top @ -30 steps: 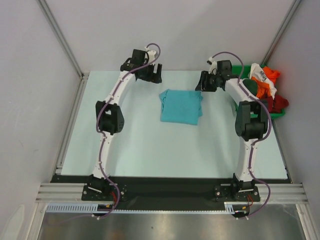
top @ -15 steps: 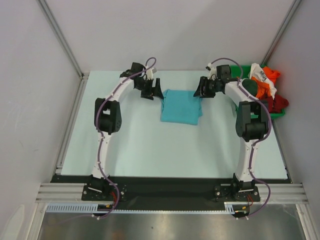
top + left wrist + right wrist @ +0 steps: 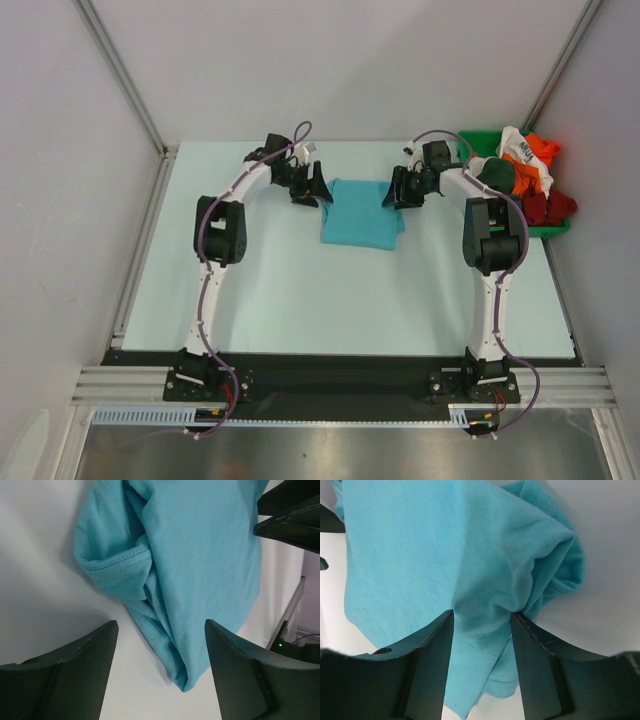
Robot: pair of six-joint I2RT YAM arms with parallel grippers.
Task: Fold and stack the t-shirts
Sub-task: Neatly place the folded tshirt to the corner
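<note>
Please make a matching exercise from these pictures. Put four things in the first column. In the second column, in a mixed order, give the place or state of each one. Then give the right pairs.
Column one
1. turquoise t-shirt
2. green bin
3. left gripper
4. right gripper

Column two
A. at the far right corner of the table, holding a pile of shirts
B. at the shirt's far right corner, fingers apart with bunched cloth between them
C. folded, lying on the table between the two arms
D. at the shirt's far left corner, fingers wide apart

Pairs: 1-C, 2-A, 3-D, 4-B
</note>
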